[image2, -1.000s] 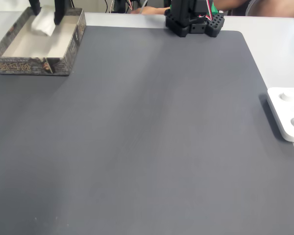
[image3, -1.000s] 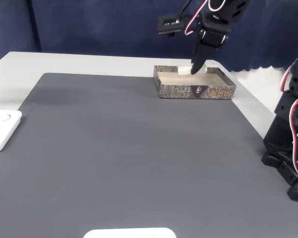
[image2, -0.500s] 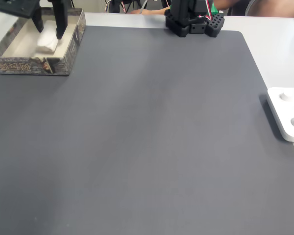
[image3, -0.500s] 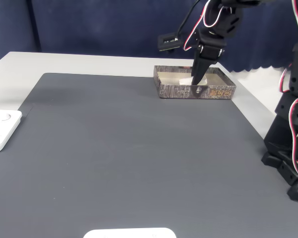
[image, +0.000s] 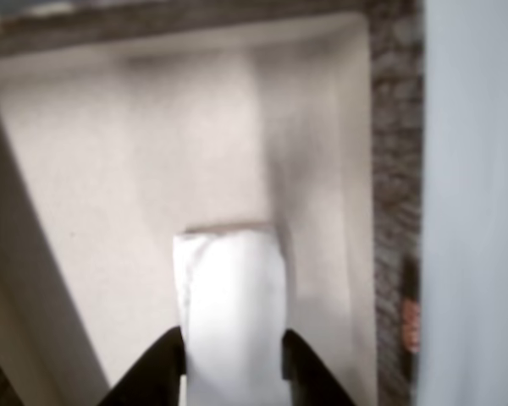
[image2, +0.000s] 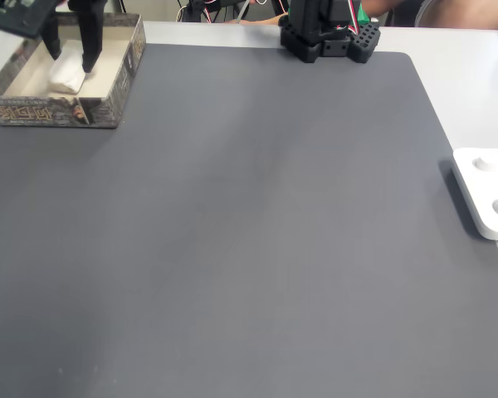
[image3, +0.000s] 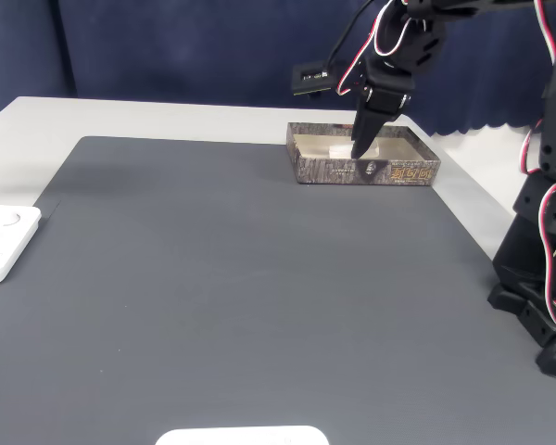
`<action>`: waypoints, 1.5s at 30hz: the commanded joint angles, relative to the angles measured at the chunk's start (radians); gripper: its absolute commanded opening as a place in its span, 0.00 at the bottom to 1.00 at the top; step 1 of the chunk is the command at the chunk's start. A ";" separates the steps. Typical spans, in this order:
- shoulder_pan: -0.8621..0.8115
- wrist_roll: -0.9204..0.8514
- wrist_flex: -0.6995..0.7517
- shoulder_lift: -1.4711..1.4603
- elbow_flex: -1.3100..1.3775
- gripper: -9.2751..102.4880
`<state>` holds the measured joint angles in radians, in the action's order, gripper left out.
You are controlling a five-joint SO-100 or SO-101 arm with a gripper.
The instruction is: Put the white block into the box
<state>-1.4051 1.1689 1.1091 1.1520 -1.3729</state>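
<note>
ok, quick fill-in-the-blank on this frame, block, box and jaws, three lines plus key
The white block sits between the two black ____.
The block is down inside the ____, over its pale floor.
In a fixed view the box stands at the dark mat's top ____ corner.

Missing words: jaws; box; left

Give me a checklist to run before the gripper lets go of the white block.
1. White block is over the box floor, inside the walls: ok.
2. Gripper has the block between its two fingers: ok, the close view shows a dark finger on each side.
3. Block rests on the box floor rather than hanging above it: cannot tell; the gripper reaches down inside the box, but contact is not clear.
4. Block is clear of the box walls: ok, pale floor shows all round it.
5. Gripper has room to open inside the box: ok, probably; floor shows on both sides of the fingers.
</note>
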 commanded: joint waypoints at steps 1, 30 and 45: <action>0.008 -0.012 -0.012 0.008 0.064 0.07; 0.015 -0.041 0.006 0.029 0.054 0.35; 0.035 -0.063 0.023 0.124 0.114 0.35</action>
<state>-1.3867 1.1229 1.1152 1.1566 -1.3315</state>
